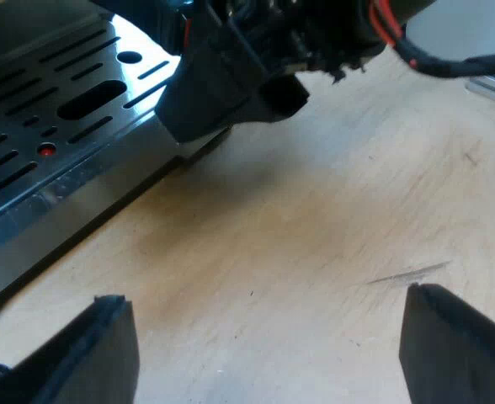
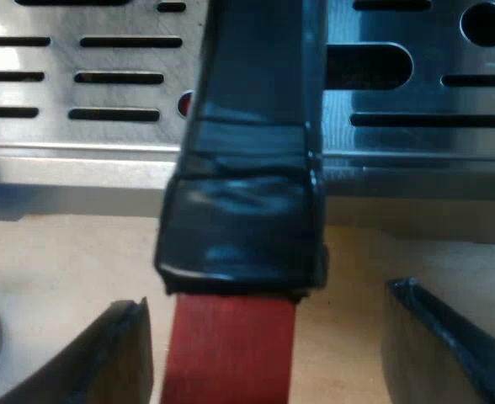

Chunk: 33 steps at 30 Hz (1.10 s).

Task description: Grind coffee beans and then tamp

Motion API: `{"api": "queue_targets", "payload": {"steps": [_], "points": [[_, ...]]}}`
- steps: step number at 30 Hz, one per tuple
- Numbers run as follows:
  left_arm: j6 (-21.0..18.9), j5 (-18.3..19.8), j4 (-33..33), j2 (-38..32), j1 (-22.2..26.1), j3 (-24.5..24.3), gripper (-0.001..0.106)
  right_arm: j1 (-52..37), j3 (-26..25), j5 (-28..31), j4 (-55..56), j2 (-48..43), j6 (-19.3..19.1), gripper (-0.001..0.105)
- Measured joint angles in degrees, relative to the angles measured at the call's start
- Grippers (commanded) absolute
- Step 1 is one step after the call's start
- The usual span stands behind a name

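Holder's dark handle (image 2: pixel 256 126), red-ended, juts over the machine's slotted drip tray (image 2: pixel 79 93), ungripped between the wide fingers of our right gripper (image 2: pixel 264 299). Our left gripper (image 1: pixel 264 296) hangs wide-open over the desk (image 1: pixel 315 219). Grinding and tamping seemingly remain.

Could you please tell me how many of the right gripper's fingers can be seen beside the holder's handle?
2. One finger sits at one side of the handle's red end, the other finger at the opposite side, both clear of it. None looks hidden.
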Motion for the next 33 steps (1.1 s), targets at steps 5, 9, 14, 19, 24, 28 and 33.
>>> {"api": "queue_targets", "payload": {"steps": [5,9,14,19,24,28,33], "points": [[0.0,0.0,0.0,0.0,0.0,0.0,0.066,0.0,0.0,0.0,-0.32,0.05,0.0,0.053],[0.0,0.0,0.0,0.0,0.0,0.0,0.066,0.0,0.0,0.0,-0.36,0.05,0.0,0.052],[0.0,0.0,0.0,0.0,0.0,0.0,0.066,0.0,0.0,0.0,-0.36,0.05,0.0,0.034],[0.0,0.0,0.0,0.0,0.0,0.0,0.066,0.0,0.0,0.13,-0.36,0.05,0.32,0.014],[0.0,0.0,0.0,0.0,0.0,0.0,0.066,-0.15,0.0,0.86,0.38,0.05,0.81,0.0],[0.0,0.0,0.0,0.0,0.0,0.0,0.066,-0.15,0.0,0.86,0.38,0.05,0.81,0.0],[0.0,0.0,0.0,0.0,0.0,0.0,0.066,-0.15,0.0,0.86,0.38,0.05,0.81,0.0]]}}
